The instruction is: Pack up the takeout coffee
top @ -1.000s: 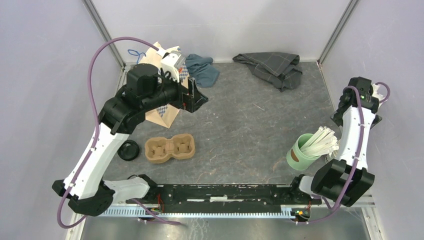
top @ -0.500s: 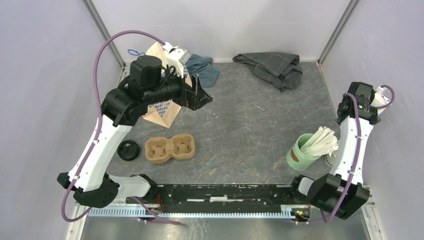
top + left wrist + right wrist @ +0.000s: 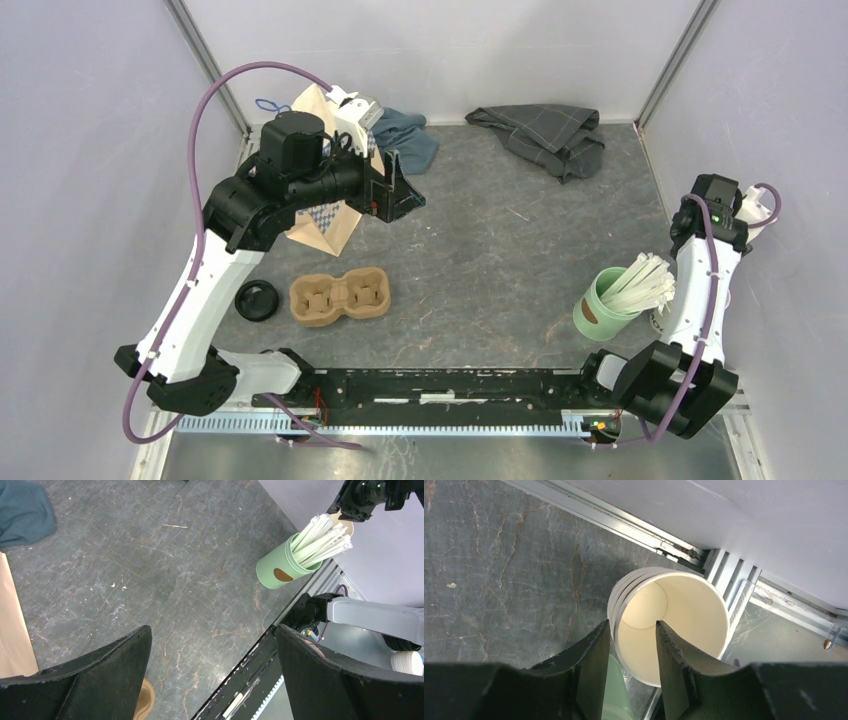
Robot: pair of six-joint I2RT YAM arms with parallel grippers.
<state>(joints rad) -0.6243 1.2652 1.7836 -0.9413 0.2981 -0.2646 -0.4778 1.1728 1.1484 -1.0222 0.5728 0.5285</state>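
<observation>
No lidded takeout coffee shows in any view. A stack of lidless white paper cups with tan insides stands by the table's right edge. My right gripper hangs over it, partly closed. One finger is outside the near rim and the other is inside, with a gap left to the wall. A loose round black lid lies on the table at the left. My left gripper is wide open and holds nothing, high above the table next to the brown paper bag.
A mint-green cup of white sticks stands just beside the right arm. A brown two-cup carrier lies front left. A blue cloth and a grey cloth lie at the back. Walls close in on both sides.
My right gripper's jaws have narrowed a good deal and the right arm has shifted slightly at the table's right edge. The left arm rose slightly away from the bag, then held still.
</observation>
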